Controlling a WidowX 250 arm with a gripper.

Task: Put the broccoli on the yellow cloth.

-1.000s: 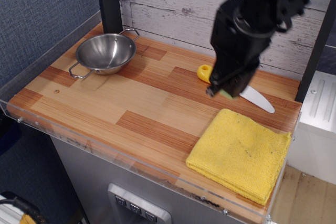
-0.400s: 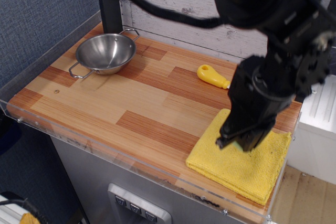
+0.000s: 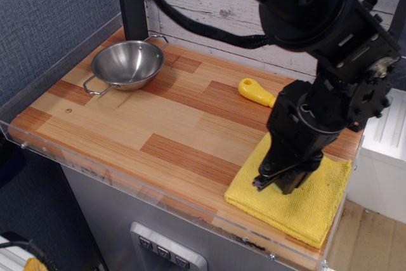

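Observation.image shows the surface [image 3: 127, 118], a striped wooden board, with everything placed here relative to the yellow cloth [image 3: 323, 204] at its near right corner. The black arm hangs over the middle of the cloth, and its gripper [image 3: 279, 181] presses down at or just above the fabric. The cloth is a thick, folded terry square, soft and giving, so it should cushion whatever lands on it. The steel bowl [image 3: 127, 65] sits well apart, toward the far left. The knife handle [image 3: 255, 92] lies just behind the cloth. The broccoli is hidden; I judge it is under the gripper, small, light and probably smooth, best pinched across its rounded sides. Whether the gripper clasps it or has let go, I cannot tell.
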